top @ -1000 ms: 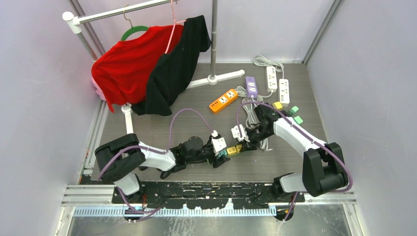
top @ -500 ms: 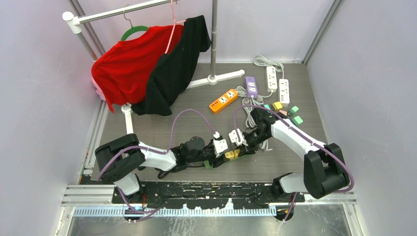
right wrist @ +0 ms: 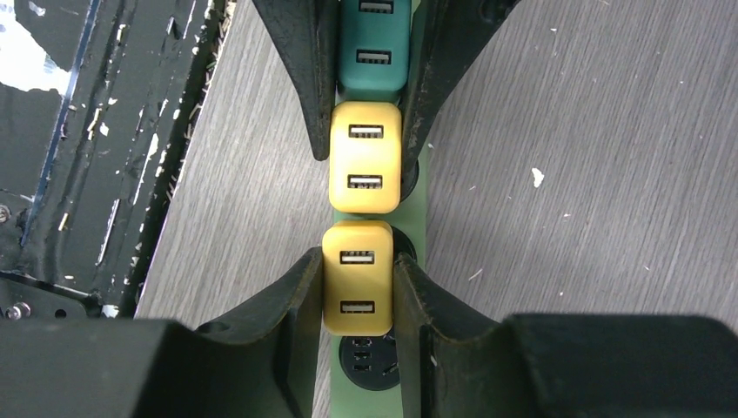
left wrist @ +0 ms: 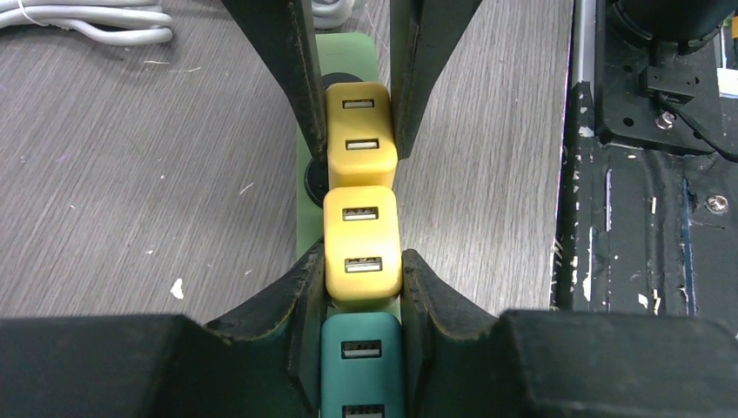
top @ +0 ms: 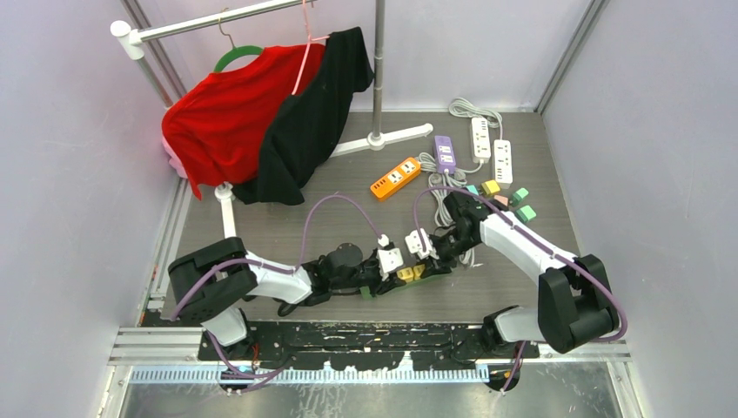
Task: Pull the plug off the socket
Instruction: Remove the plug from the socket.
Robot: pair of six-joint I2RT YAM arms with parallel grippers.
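Note:
A green socket strip lies on the grey floor with three plugs in a row. My left gripper is shut on the teal plug, and its fingertips also press the lower half of the middle yellow plug. My right gripper is shut on the other yellow plug, from the opposite end of the strip. An empty socket shows just behind that plug. From above, both grippers meet over the yellow plugs, and the teal plug is hidden.
The black base plate runs close along the strip. Further back lie an orange strip, a purple strip, two white strips, several loose plugs and a coiled cable. A clothes rack stands at back left.
My left jaws have closed in from wide apart onto the plugs. The strip and both grippers shifted slightly nearer, then held still.

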